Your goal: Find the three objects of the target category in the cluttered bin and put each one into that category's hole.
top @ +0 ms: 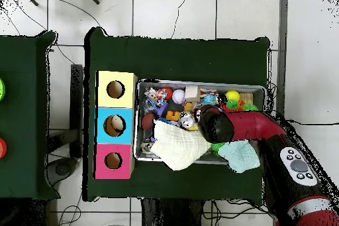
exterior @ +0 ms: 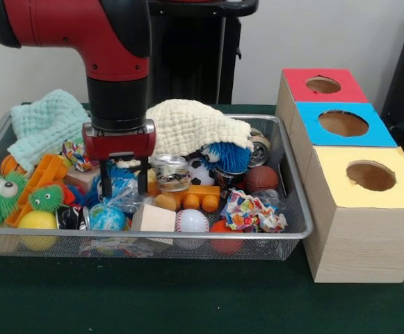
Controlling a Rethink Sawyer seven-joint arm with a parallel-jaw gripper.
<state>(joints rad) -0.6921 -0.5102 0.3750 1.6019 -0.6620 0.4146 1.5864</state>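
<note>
The wire-mesh bin (exterior: pixel 188 235) is full of toys, and it also shows in the overhead view (top: pixel 198 83). My gripper (exterior: pixel 124 182) is lowered into its left middle. Its fingers (exterior: pixel 106 182) stand apart on either side of a blue spiky toy with crumpled clear plastic in front of it (exterior: pixel 123 195). I cannot tell whether they touch it. A clear, shiny container (exterior: pixel 172 172) stands just right of the gripper; I cannot tell if it is plastic or metal. The blue-topped box's hole (exterior: pixel 343 123) is right of the bin, and in the overhead view (top: pixel 116 124) something pale shows inside it.
A cream cloth (exterior: pixel 195 125) and a mint cloth (exterior: pixel 45 125) drape the bin's far side. A metal can (exterior: pixel 261 147), a patterned rag (exterior: pixel 250 212), a baseball (exterior: pixel 192 221) and fuzzy green toys (exterior: pixel 0 195) fill the bin. The red-topped box (exterior: pixel 323 85) and the yellow-topped box (exterior: pixel 368 177) flank the blue one.
</note>
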